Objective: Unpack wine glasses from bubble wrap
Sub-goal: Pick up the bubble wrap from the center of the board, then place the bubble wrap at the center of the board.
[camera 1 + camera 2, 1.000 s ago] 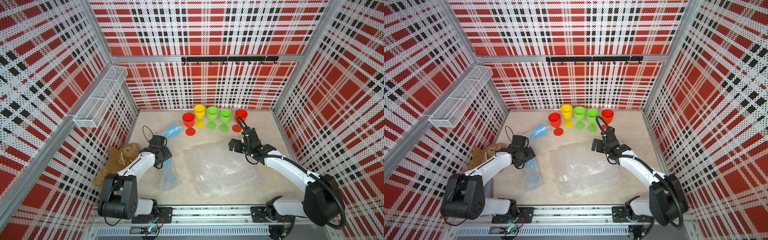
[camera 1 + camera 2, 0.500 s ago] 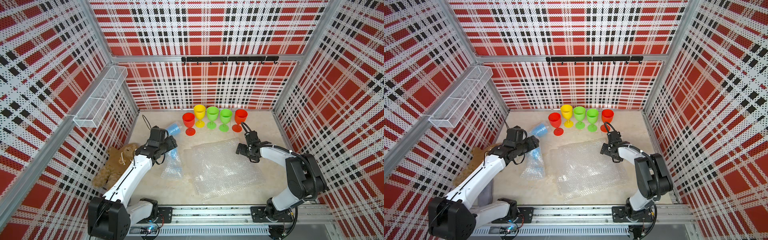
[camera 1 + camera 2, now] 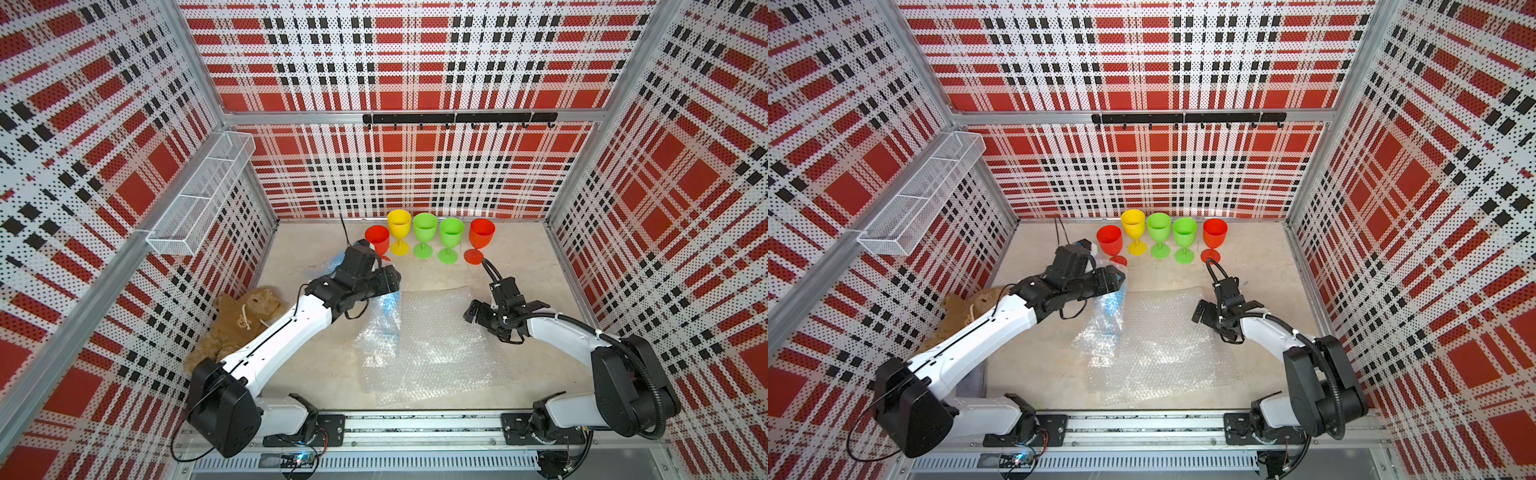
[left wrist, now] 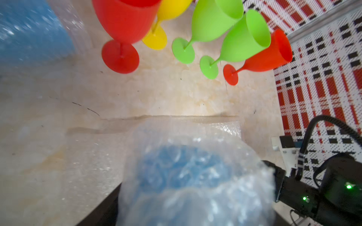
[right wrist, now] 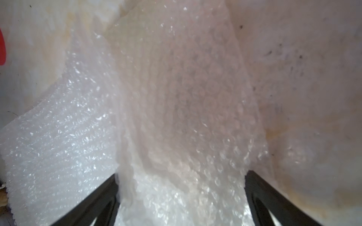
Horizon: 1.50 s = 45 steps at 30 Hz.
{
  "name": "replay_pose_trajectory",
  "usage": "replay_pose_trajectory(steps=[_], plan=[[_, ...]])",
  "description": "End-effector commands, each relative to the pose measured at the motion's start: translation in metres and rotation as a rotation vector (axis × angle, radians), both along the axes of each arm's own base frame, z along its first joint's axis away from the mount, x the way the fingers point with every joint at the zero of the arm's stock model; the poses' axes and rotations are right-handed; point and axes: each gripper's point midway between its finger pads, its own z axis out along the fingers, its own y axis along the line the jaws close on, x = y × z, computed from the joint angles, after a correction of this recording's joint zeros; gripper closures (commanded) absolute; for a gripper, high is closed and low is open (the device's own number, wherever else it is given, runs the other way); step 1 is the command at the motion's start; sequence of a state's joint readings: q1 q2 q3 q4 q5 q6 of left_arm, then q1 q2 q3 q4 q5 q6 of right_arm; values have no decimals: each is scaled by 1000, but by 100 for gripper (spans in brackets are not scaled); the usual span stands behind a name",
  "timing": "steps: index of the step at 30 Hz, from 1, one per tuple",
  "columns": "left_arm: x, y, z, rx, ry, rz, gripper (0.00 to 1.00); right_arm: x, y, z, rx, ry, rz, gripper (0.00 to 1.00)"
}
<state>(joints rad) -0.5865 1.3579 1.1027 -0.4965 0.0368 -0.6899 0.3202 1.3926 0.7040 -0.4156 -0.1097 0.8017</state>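
My left gripper (image 3: pixel 392 286) (image 3: pixel 1115 282) is shut on a blue wine glass (image 3: pixel 388 305) still wrapped in bubble wrap, held above the table; loose wrap hangs below it onto the flat sheets. In the left wrist view the wrapped blue glass (image 4: pixel 182 172) fills the jaws. A second wrapped blue glass (image 4: pixel 29 29) lies behind. Red (image 3: pixel 378 243), yellow (image 3: pixel 399 228), green (image 3: pixel 424 232), green (image 3: pixel 451 237) and red (image 3: pixel 482 237) glasses stand upright at the back. My right gripper (image 3: pixel 480 320) (image 5: pixel 181 195) is open low over the flat bubble wrap (image 3: pixel 432 349), a fold between its fingers.
A brown teddy bear (image 3: pixel 245 316) lies at the left wall beside my left arm. A white wire basket (image 3: pixel 203 191) hangs on the left wall, and a black hook rail (image 3: pixel 457 118) runs along the back wall. The right red glass stands just behind my right gripper.
My left gripper has lifted the wrapped blue glass off the table and carried it right, over the flat sheets' edge. My right gripper has come forward from the red glass onto the sheets.
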Motion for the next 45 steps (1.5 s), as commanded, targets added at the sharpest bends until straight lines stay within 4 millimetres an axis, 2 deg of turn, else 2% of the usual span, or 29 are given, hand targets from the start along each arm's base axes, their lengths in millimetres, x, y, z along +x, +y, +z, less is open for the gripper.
replay_pose_trajectory(steps=[1, 3, 4, 6, 10, 12, 15, 18, 20, 26, 29, 32, 36, 39, 41, 45], plan=[[2, -26, 0, -28, 1, -24, 20, 7, -20, 37, -122, -82, -23, 0], [-2, -40, -11, -21, 29, -36, 20, 13, -27, 69, -167, -188, -9, 0], [-4, -47, -17, -20, 44, -41, 19, 15, -26, 88, -174, -243, 16, 0], [-7, -59, -31, -20, 79, -46, 18, 15, -16, 110, -184, -296, 84, 0], [-8, -70, -59, -17, 149, -16, 15, 6, 16, 119, -117, -262, 210, 0], [-7, -76, -67, -15, 167, -6, 14, 2, 32, 128, -61, -313, 265, 6], [-3, -82, -78, -13, 191, 11, 10, -6, 62, 141, 112, -362, 339, 13], [0, -87, -85, -21, 217, 20, 1, -12, 81, 135, 211, -320, 395, 18], [1, -88, -80, -30, 204, 28, 2, -14, 85, 134, 224, -315, 411, 19], [2, -82, -53, -83, 150, 22, 2, -23, 91, 140, 254, -317, 452, 19], [-2, -78, -37, -107, 120, 6, 2, -30, 102, 140, 259, -298, 499, 23], [-6, -60, -25, -116, 79, 21, 2, -38, 121, 136, 248, -277, 558, 26], [-3, -15, -17, -127, 40, 103, 2, -47, 147, 118, 196, -218, 634, 28], [-2, 14, -15, -135, 18, 151, 1, -47, 152, 99, 131, -170, 647, 31], [-7, 18, -17, -131, 13, 139, 3, -47, 152, 91, 100, -157, 648, 34], [-24, 0, -28, -99, 26, 40, 6, -46, 145, 72, 42, -131, 640, 42]])
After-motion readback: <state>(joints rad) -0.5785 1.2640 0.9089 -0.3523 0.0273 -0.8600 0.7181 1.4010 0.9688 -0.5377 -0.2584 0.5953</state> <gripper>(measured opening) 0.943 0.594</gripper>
